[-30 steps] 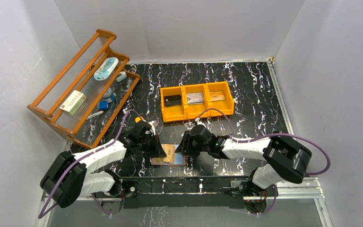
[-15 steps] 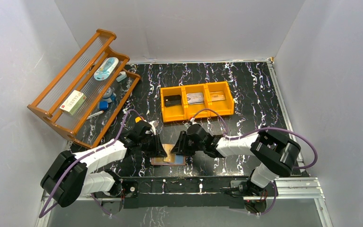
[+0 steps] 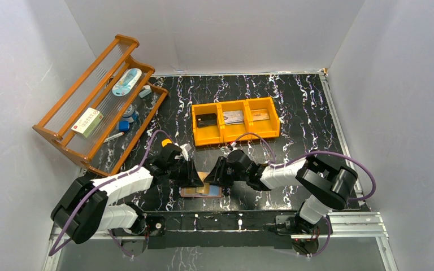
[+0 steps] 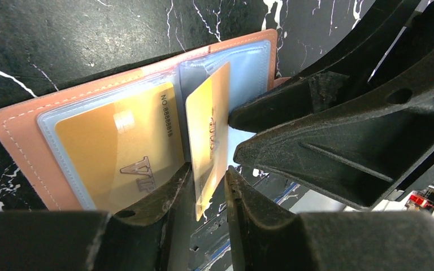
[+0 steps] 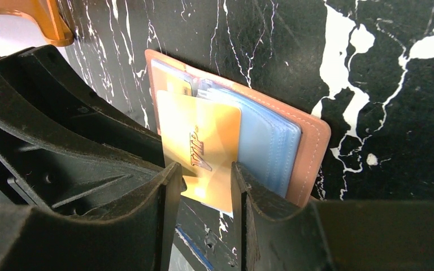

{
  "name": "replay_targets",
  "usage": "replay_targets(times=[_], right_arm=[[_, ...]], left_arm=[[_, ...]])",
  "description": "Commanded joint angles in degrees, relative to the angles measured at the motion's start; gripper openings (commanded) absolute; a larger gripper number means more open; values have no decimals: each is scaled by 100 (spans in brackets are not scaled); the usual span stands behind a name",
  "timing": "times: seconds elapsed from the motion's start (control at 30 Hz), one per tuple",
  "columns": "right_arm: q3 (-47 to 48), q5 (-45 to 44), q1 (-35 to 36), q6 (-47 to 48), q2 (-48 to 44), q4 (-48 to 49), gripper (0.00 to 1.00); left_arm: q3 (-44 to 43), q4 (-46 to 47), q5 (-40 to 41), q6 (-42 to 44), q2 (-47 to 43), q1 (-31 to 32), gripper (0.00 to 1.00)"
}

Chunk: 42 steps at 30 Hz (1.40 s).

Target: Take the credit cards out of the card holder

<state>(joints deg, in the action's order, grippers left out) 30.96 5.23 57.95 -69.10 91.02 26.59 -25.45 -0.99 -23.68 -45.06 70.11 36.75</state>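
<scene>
Right now the pink card holder (image 4: 22, 121) lies open on the black table (image 3: 294, 101), near its front edge. One gold card (image 4: 209, 130) sticks up from it. The left gripper (image 4: 208, 172) is loose around that card. The right gripper (image 5: 204, 169) has both fingers on the same side of the card.

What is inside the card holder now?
A gold VIP card lies in one clear pocket of the card holder; a second gold card stands partly pulled out. Whether the other blue pockets hold more is hidden.
</scene>
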Motion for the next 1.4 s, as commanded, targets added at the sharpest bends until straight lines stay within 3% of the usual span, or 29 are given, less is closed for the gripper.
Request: replay_targets(times=[0.0,0.1,0.2,0.47,1.13,1.37], right_arm=[[-199,-48,-39,32,180,-286,47],[-228,-32,-57,20,192,-243,47],[-235,-23,-71,11,188,-242,47],[-309,-20,-270,170,16,-366,47],[518,746,-435,1109,-624,-646,51],[1089,1075,-342,1090,-22,-455,48]], left_arm=[[108,307,-330,-37,67,-10,25],[136,380,-352,-78,99,-10,23],[124,292,-244,-92,66,-8,16],[-152,-1051,967,29,-514,-8,0],[-648,-1914,1697,128,-1526,-19,0],[-742,-2341,2196,-3,-1916,-19,0]])
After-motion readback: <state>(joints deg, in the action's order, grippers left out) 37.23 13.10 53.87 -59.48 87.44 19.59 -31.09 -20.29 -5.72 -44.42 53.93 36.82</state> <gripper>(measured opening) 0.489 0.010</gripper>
